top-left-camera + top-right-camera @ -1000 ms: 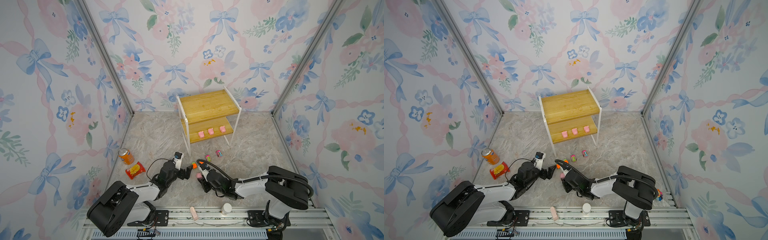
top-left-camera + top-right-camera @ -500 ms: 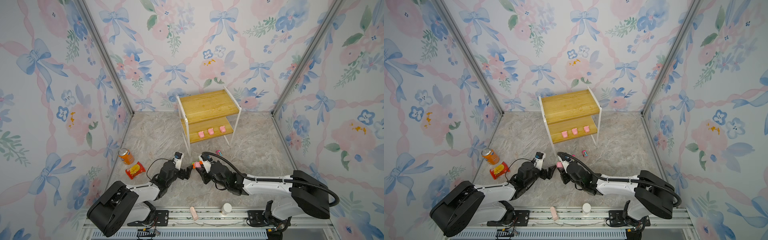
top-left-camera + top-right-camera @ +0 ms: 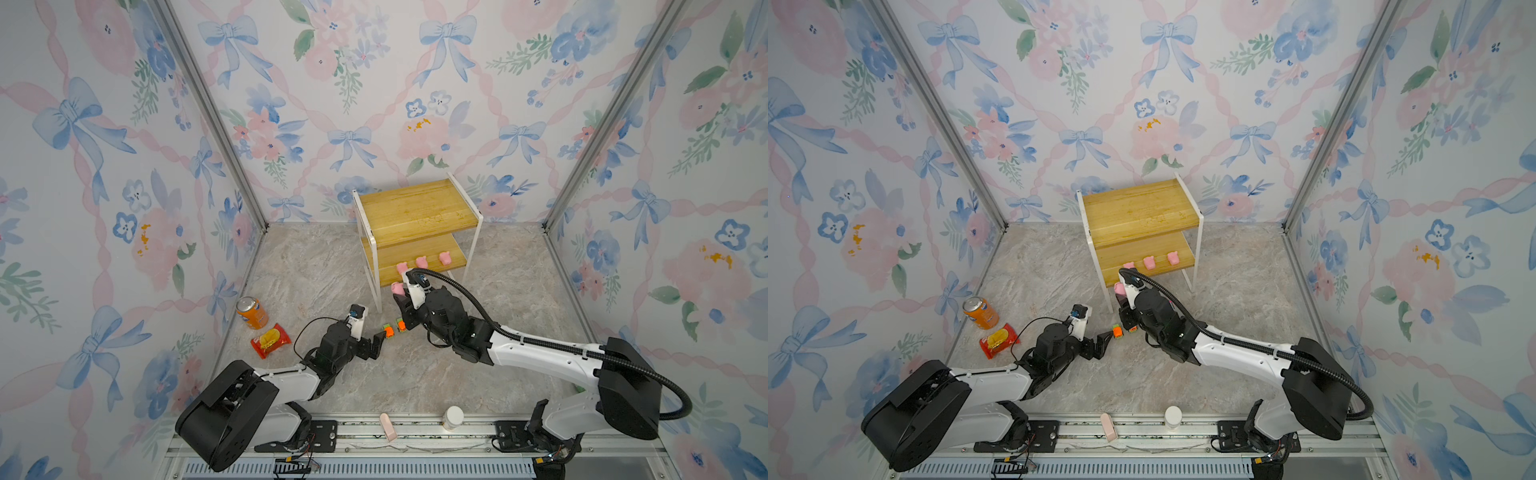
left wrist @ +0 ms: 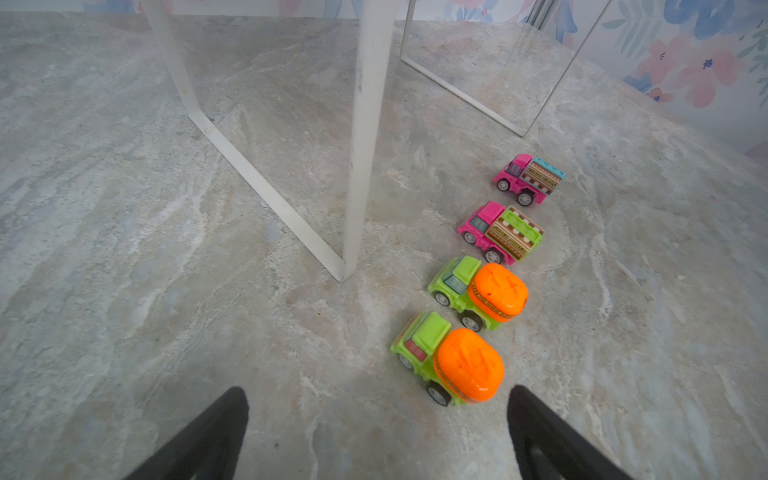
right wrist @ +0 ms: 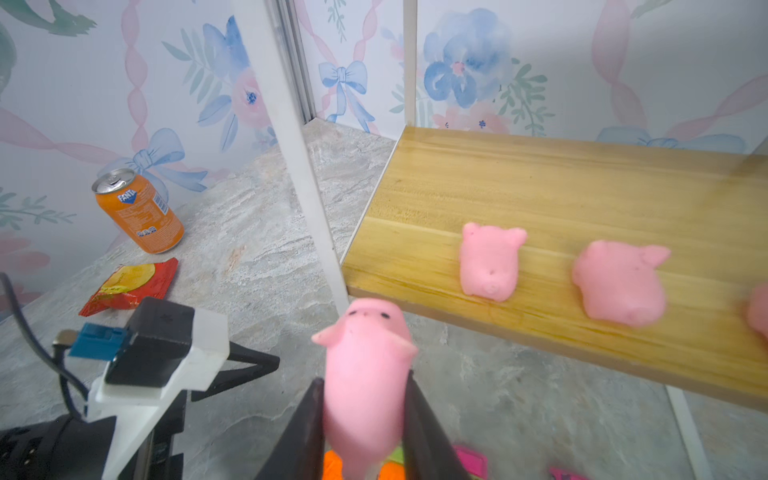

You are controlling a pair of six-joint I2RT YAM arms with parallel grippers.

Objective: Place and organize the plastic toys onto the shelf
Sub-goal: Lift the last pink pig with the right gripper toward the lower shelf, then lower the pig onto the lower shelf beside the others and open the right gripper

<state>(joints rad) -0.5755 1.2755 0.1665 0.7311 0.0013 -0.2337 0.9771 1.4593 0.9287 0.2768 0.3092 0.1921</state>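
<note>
Our right fingers [image 5: 428, 436] pinch a pig [image 5: 365, 374] just in front of the shelf [image 5: 540, 187], whose lower board carries three pigs [image 3: 422, 261]. Our left fingers [image 4: 208, 440] stand spread, just short of the nearest of four cars [image 4: 478, 291] lined up on the desk [image 4: 124, 249].

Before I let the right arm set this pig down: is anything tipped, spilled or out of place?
Nothing stands out. Three pigs sit in a row on the shelf's lower board, four cars line up on the table, the can stands upright. The held pig is only squeezed by the right gripper.
</note>
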